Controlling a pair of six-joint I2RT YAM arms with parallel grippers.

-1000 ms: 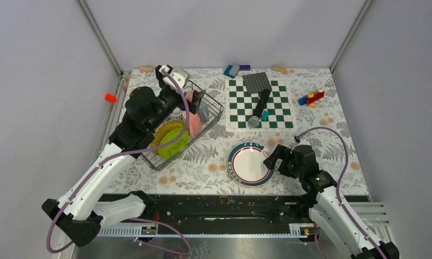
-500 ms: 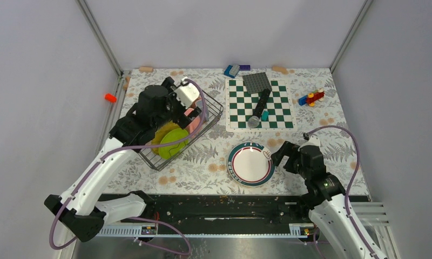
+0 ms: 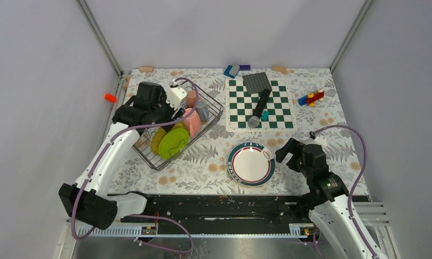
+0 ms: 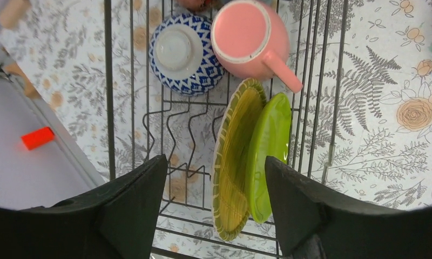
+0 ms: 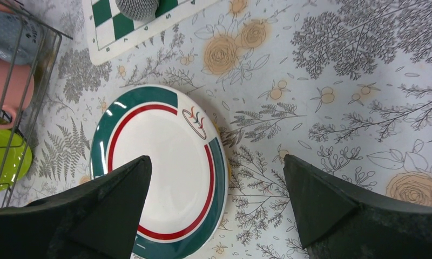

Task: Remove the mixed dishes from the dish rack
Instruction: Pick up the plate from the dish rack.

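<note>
The left fingers (image 4: pixel 133 205) stand apart with nothing gripped. They hang over the near part of the dark wire dish rack (image 4: pixel 110 81), and seen from the wrist they straddle two plates standing on edge in the dividers. These are a ribbed yellow-orange plate (image 4: pixel 233 172) and a lime-green plate (image 4: pixel 268 145) leaning against its right side. Farther back in the rack sit a blue-and-white patterned bowl (image 4: pixel 184 51), turned bottom up, and a pink mug (image 4: pixel 249 38) touching it on the right, its handle reaching toward the green plate. A grey mug (image 3: pixel 202 109) stands just beyond the pink one. The rack rests at the far left of the floral-printed tabletop (image 3: pixel 203 156).

The right fingers (image 5: pixel 111 199) are spread wide and hold nothing. They hover well above the table, by the right edge of a white plate with a green-and-red rim (image 5: pixel 160 162). That plate lies flat on the tabletop, right of the rack and near of the green-white checkered board (image 3: pixel 260 105), where a dark microphone (image 3: pixel 261 102) lies.
</note>
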